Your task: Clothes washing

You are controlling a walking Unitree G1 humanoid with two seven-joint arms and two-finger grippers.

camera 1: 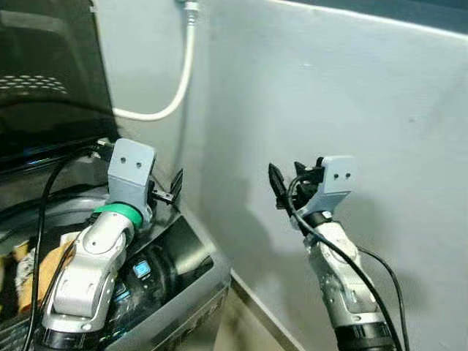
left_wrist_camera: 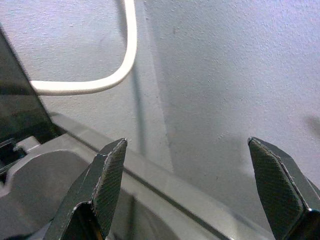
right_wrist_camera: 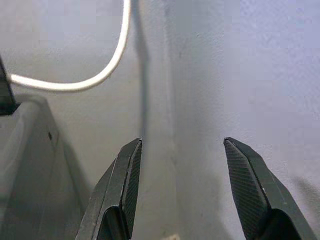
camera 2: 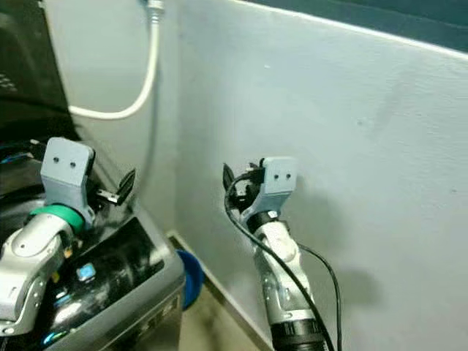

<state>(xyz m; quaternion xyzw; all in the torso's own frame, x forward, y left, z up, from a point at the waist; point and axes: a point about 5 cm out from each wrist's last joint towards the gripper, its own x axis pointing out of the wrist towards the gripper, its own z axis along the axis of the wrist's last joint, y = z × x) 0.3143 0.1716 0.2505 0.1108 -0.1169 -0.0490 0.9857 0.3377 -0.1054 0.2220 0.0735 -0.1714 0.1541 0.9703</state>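
Note:
A grey top-loading washing machine (camera 1: 196, 272) stands at the lower left with its dark lid (camera 1: 44, 73) raised. Orange and pale clothes (camera 1: 33, 269) lie in its drum at the far left. My left gripper (camera 1: 168, 190) hovers open over the machine's right rear edge, with nothing between its fingers; the left wrist view has it (left_wrist_camera: 187, 145) facing the wall corner above the machine's top. My right gripper (camera 1: 287, 179) is raised to the right of the machine, open and empty, in front of the pale wall (camera 1: 351, 110). It (right_wrist_camera: 182, 142) also points at the corner.
A white hose (camera 1: 180, 80) droops from a wall fitting down behind the machine. A blue round object (camera 2: 192, 278) lies on the floor between machine and wall. The gap between the machine and the side wall is narrow.

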